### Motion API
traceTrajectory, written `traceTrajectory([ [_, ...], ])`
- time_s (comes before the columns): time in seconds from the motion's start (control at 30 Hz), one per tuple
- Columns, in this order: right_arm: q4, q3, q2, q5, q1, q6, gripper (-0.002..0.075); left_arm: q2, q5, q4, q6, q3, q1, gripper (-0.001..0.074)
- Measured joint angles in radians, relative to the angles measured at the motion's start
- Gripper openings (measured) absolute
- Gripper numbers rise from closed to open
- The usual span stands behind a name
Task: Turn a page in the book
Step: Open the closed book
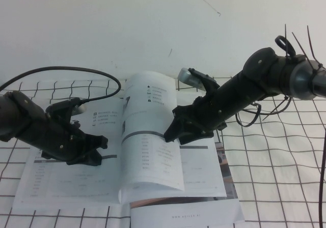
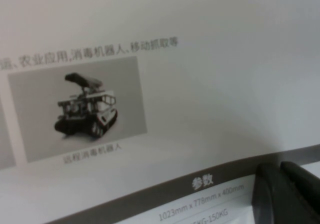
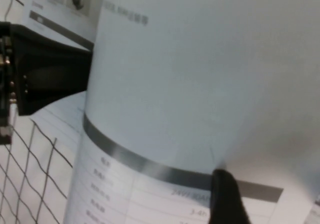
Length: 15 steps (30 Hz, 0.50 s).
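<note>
Closest to the camera is the printed cover, poking out from under the near edge of the book (image 1: 71, 179). That one isn't the target, so ignore it. Just behind it the book lies open and flat on the gridded worktop (image 1: 275, 177).

Over the book's left half sits the left hand (image 1: 94, 149), low on the paper and seemingly pinning that side down. Its fingers are closed (the wrist view only shows a dark finger (image 2: 287, 194) resting by the grey table header).

Right at the book's spine, the page (image 1: 153, 136) is standing up and curling, so we're mid-turn. The right hand (image 1: 175, 131) is pressed against the right face of that leaf, fingers spread wide, pushing rather than pinching as far as I can judge; one dark fingertip (image 3: 227, 196) shows against the paper in its own wrist view.

Next move, I'd guess: sweep the right hand further over the spine toward the book's left half so the page tips past vertical and falls flat. The left hand probably needs to get out of the way or the leaf lands on it.
</note>
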<state>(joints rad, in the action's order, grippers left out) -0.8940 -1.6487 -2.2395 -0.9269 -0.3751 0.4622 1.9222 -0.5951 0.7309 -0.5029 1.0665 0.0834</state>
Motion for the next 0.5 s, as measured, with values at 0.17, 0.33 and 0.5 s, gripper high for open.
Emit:
traceTrajectory([
  [0.17,-0.103,0.0,-0.007,0.0,0.0,0.064,0.0387,0.002,0.0,0.007,-0.004,0.0,0.0,-0.0002],
  [0.33,-0.235,0.0,-0.011,-0.008,0.0,0.156,0.0387,0.003,0.002,0.017,-0.004,0.0,0.0,-0.0002],
  [0.5,-0.352,0.0,-0.011,-0.042,0.0,0.238,0.0387,0.003,0.003,0.024,-0.004,0.0,0.0,-0.0002],
])
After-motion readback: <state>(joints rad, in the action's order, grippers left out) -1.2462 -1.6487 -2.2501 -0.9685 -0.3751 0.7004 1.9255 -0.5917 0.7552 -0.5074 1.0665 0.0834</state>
